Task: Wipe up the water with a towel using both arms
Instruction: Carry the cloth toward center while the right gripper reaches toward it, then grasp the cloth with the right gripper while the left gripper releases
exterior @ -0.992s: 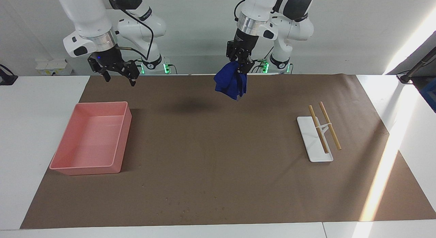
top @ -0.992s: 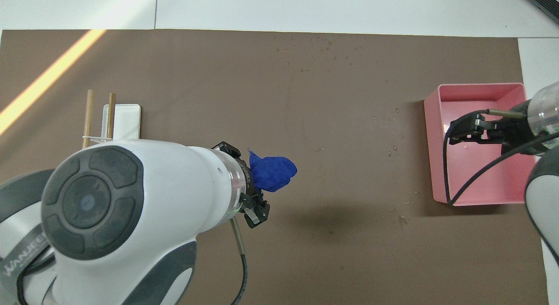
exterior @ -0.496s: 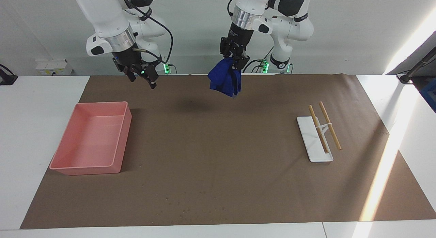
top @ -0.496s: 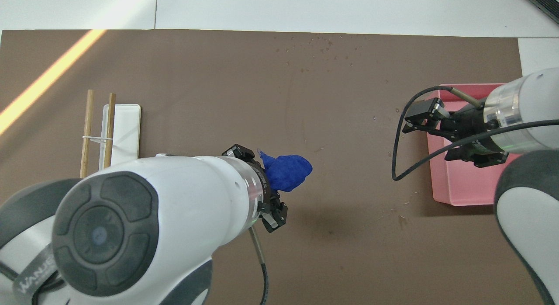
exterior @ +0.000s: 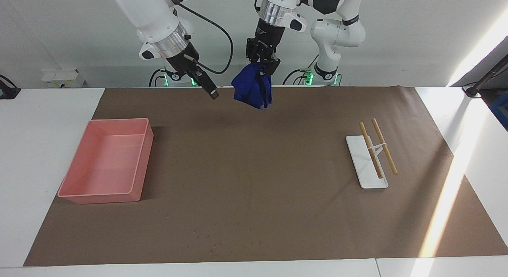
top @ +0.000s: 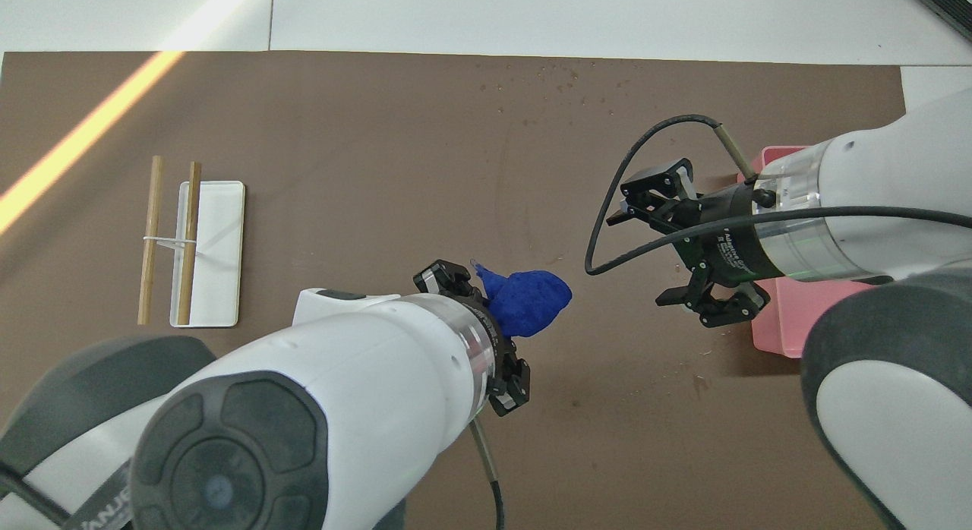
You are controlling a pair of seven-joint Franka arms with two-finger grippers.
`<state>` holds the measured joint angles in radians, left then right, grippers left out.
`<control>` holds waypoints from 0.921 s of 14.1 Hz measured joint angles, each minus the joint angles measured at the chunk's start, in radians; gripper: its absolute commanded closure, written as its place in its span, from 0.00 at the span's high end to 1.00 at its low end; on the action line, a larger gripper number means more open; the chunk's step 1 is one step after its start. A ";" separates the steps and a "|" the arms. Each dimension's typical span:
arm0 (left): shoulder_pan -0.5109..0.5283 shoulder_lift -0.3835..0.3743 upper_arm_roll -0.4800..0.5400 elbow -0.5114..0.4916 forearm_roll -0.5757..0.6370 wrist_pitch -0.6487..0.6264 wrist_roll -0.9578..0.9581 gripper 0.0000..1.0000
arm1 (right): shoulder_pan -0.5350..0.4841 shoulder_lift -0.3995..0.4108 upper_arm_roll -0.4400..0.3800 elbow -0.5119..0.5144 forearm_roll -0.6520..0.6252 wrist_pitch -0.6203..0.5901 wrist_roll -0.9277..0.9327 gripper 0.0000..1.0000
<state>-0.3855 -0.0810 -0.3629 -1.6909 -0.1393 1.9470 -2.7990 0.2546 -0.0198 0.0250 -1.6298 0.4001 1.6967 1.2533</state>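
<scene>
The blue towel (exterior: 252,88) hangs as a bundle from my left gripper (exterior: 262,68), which is shut on its top, high over the brown mat's edge nearest the robots. In the overhead view the towel (top: 531,302) sticks out past the left gripper (top: 493,317). My right gripper (exterior: 208,87) is in the air beside the towel, toward the right arm's end, apart from it. In the overhead view the right gripper (top: 645,257) is open and empty. Small water drops (exterior: 222,241) dot the mat's edge farthest from the robots and also show in the overhead view (top: 562,78).
A pink tray (exterior: 105,197) sits on the mat at the right arm's end, partly covered by the right arm in the overhead view (top: 774,340). A white dish (exterior: 367,177) with two wooden sticks (exterior: 384,146) lies toward the left arm's end.
The right gripper has swung from over the pink tray to a spot close beside the towel. The left gripper has risen and carried the towel toward the right arm's end.
</scene>
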 measured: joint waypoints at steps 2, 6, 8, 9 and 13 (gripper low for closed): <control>0.001 0.000 0.003 0.000 0.001 0.024 0.000 0.00 | 0.004 0.001 0.000 -0.001 0.070 -0.001 0.072 1.00; 0.001 0.001 0.003 -0.001 0.001 0.119 0.000 0.00 | 0.040 0.013 0.000 -0.002 0.144 0.019 0.184 1.00; 0.001 0.002 0.002 -0.002 0.001 0.149 -0.005 0.00 | 0.082 0.024 0.001 -0.003 0.144 0.052 0.236 0.99; 0.001 0.002 0.002 -0.002 0.001 0.164 -0.006 0.00 | 0.097 0.029 0.001 -0.003 0.144 0.059 0.250 0.93; -0.001 0.003 -0.001 -0.002 0.001 0.200 -0.007 0.00 | 0.105 0.032 -0.004 -0.005 0.190 0.098 0.257 0.30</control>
<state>-0.3861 -0.0779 -0.3639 -1.6934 -0.1382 2.1468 -2.8058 0.3598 0.0118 0.0214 -1.6346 0.5898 1.7951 1.5105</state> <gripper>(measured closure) 0.767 0.269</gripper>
